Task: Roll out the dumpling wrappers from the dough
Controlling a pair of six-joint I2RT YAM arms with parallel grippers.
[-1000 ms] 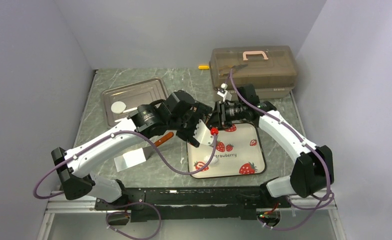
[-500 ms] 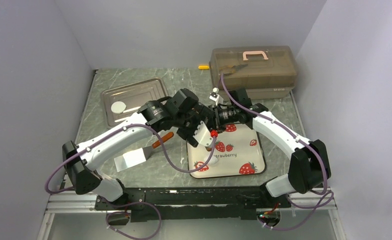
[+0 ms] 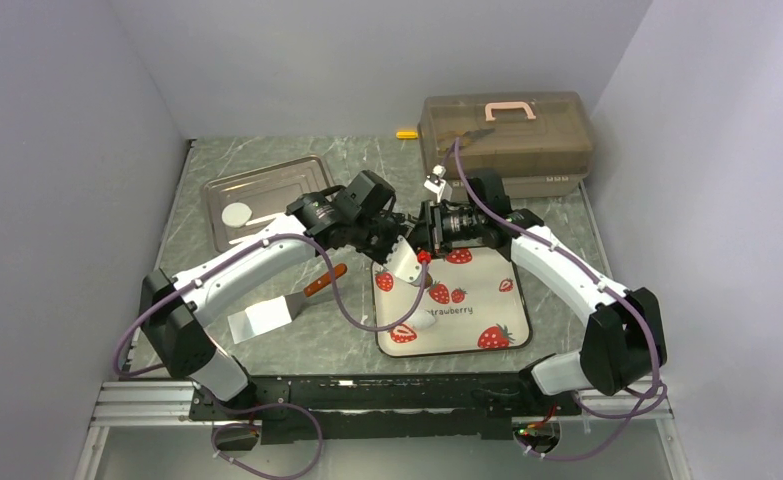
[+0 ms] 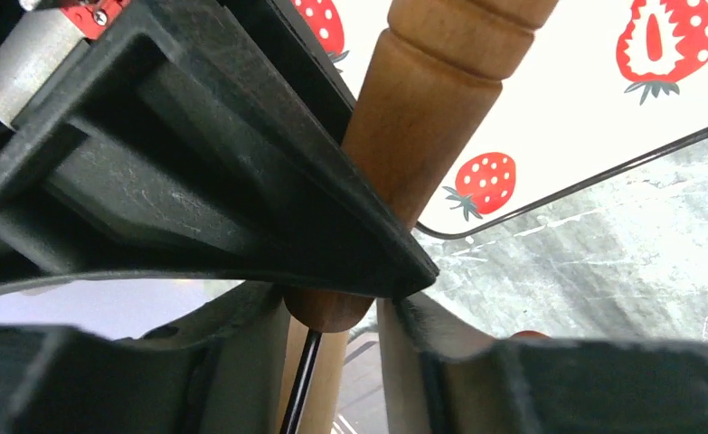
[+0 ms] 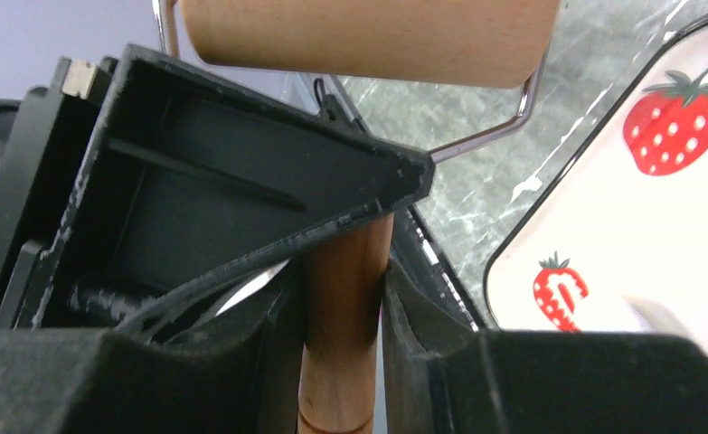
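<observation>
A wooden roller on a wire bracket has a brown handle, and my right gripper is shut on that handle above the strawberry plate's back left corner. My left gripper has its black fingers close on either side of the handle's rounded end. The right gripper's black finger hides where they meet it. In the top view both grippers meet nose to nose. One round white dumpling wrapper lies on the metal tray. A small pale lump of dough sits on the plate.
A brown lidded toolbox stands at the back right, with a small yellow item beside it. A scraper with an orange handle and white blade lies left of the plate. Grey walls close in on both sides.
My left arm has lowered its gripper to the roller handle, and its fingers have narrowed around the handle's end. The right gripper keeps its hold and has shifted slightly.
</observation>
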